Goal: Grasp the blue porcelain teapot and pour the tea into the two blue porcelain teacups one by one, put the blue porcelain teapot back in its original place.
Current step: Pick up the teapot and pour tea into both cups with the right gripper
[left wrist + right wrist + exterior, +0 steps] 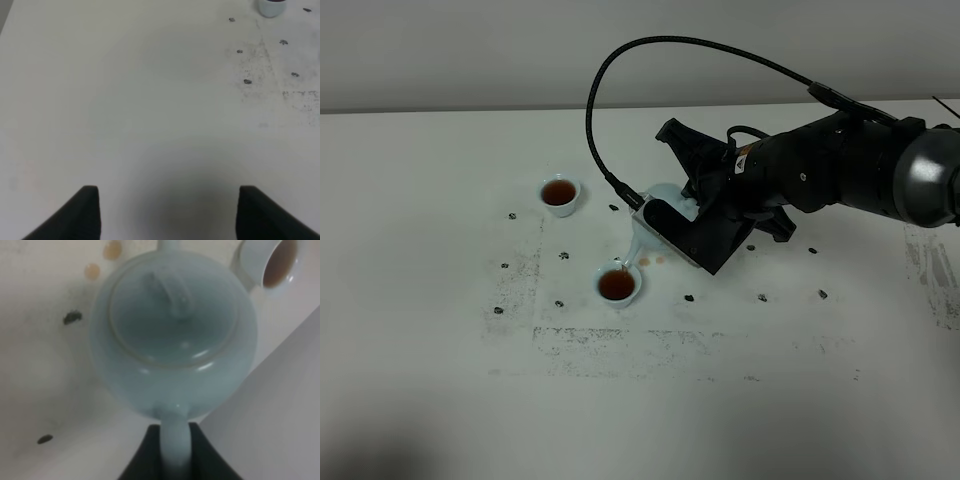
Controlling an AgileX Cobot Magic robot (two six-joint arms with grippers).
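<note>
The blue porcelain teapot (663, 194) is tilted, its spout (638, 243) pointing down to the rim of the near teacup (617, 285), which holds brown tea. The far teacup (559, 194) also holds tea. My right gripper (675, 215) is shut on the teapot's loop handle (175, 442). The right wrist view shows the lid and knob (172, 292) and a teacup with tea (280, 262) off to one side. My left gripper (167, 215) is open and empty over bare table. A teacup's base (271, 6) shows at the edge of its view.
Two small brown tea drops (653, 261) lie on the white table (440, 330) beside the near cup. Small dark marks (689, 297) and smudged lines dot the work area. A black cable (620, 60) arcs over the right arm.
</note>
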